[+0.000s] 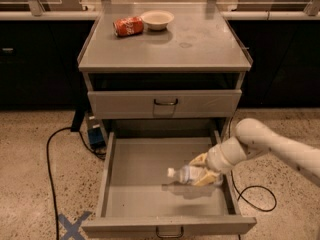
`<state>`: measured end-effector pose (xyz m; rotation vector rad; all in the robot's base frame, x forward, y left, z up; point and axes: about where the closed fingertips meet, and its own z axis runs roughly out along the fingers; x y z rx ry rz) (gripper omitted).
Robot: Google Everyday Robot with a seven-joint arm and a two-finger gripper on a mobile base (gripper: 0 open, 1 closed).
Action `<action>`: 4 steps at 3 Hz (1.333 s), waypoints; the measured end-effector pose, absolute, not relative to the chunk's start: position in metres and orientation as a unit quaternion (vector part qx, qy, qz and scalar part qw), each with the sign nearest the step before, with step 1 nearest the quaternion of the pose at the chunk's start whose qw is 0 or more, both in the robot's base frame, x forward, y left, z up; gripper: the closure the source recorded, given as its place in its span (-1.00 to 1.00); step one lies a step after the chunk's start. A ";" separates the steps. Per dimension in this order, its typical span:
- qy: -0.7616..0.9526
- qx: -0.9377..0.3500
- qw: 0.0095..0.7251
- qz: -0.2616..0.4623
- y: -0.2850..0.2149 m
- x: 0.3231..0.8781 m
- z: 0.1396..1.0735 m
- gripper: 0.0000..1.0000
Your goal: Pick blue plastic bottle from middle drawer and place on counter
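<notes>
The blue plastic bottle (186,174) lies on its side, white cap pointing left, held a little above the floor of the open middle drawer (135,184); its shadow falls on the floor below it. My gripper (204,173) is shut on the bottle's right half, with pale yellowish fingers (205,180) around it. My white arm (270,146) reaches in from the right over the drawer's right wall. The grey counter (205,44) is the cabinet's top, above and behind.
A red soda can (128,26) lies on its side next to a white bowl (157,19) at the counter's back left. A shut grey drawer (165,104) sits above the open one. A black cable (50,149), a blue box (95,135) and a blue tape cross (70,226) are on the floor at left.
</notes>
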<state>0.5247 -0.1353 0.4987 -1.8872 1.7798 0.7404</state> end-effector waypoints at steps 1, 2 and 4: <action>0.601 -0.689 0.283 0.291 -0.145 0.546 0.590 1.00; 0.584 -0.693 0.291 0.307 -0.150 0.549 0.620 1.00; 0.568 -0.716 0.295 0.278 -0.142 0.555 0.654 1.00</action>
